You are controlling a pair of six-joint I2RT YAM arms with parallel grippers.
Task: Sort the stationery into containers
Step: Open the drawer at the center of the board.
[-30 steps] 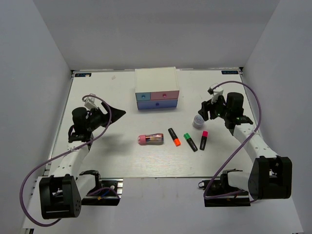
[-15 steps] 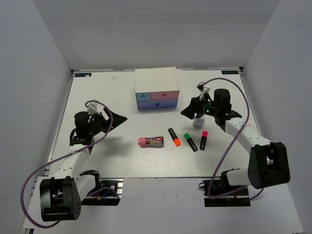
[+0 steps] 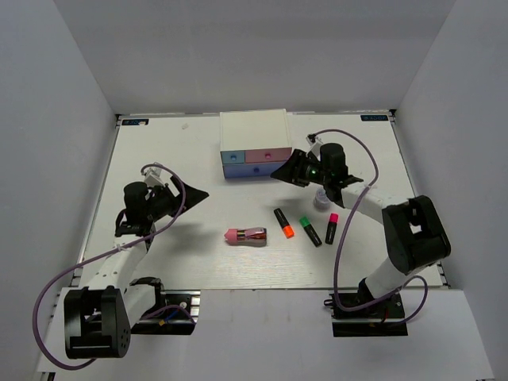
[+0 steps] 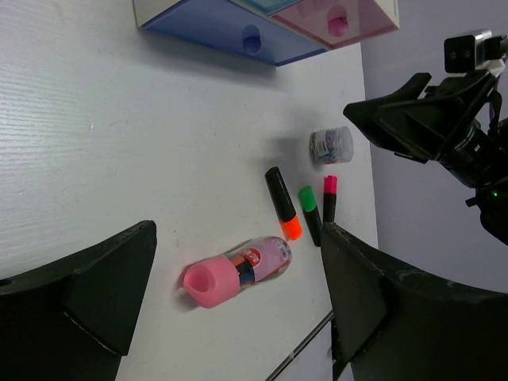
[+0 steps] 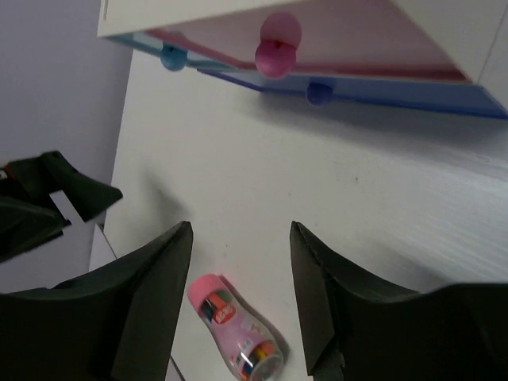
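White worktop is carrying 5 loose items and 1 chest. Nearest the arm bases, 1 pink translucent tube is lying on its side near the middle, its pink cap pointing left and coloured contents showing through. Just right of it, 3 short black markers are lying apart in a loose row: the orange-ended marker with its coloured end toward the bases, and the green-ended marker and pink-ended marker with coloured ends pointing away. The left hand is hovering to the left of the tube and well apart from it, fingers spread wide, gripping nothing. 1 clear round jar is standing just beyond the pink-ended marker, beside the right arm. The right hand is hanging near the chest's right front corner, fingers parted and empty, apart from the drawers. Farthest, 1 white drawer chest is sitting with its small blue drawer, pink drawer and wide blue drawer all appearing shut, each showing 1 knob.
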